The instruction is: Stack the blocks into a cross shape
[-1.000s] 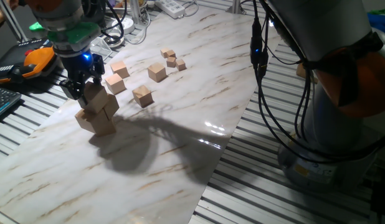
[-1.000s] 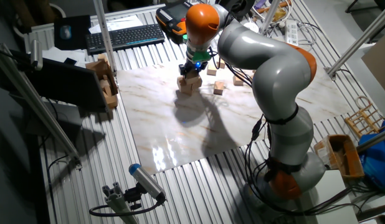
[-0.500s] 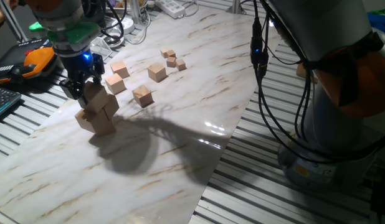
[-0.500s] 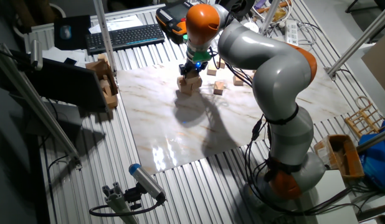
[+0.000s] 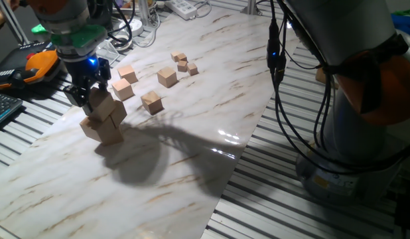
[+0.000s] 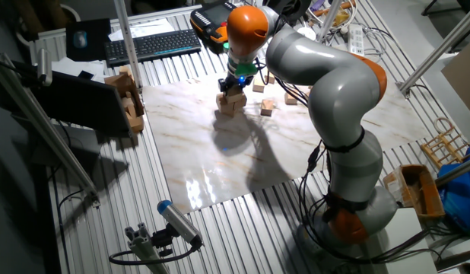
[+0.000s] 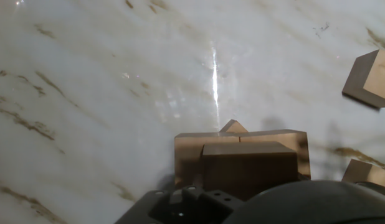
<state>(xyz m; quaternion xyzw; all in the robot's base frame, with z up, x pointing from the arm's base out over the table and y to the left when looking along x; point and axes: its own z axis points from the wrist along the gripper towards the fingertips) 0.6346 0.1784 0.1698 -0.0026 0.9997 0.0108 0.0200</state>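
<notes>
Light tan blocks [image 5: 107,129] stand stacked at the left of the marble board, two of them side by side at the bottom. A top block [image 5: 104,106] rests tilted across them, and my gripper [image 5: 91,98] comes down from above, shut on it with a finger on either side. From the other side the same stack [image 6: 230,104] sits under the gripper [image 6: 234,86]. In the hand view the held block [image 7: 242,168] fills the lower middle, with the lower blocks [image 7: 189,152] showing to its left and right and a corner of another behind. The fingertips are hidden there.
Medium wooden cubes [image 5: 151,101] [image 5: 123,88] [image 5: 127,72] [image 5: 167,78] lie right of the stack, tiny cubes [image 5: 184,64] farther back. An orange device [image 5: 40,63] and a keyboard [image 5: 2,109] sit left of the board. Robot cables [image 5: 284,99] hang at the right.
</notes>
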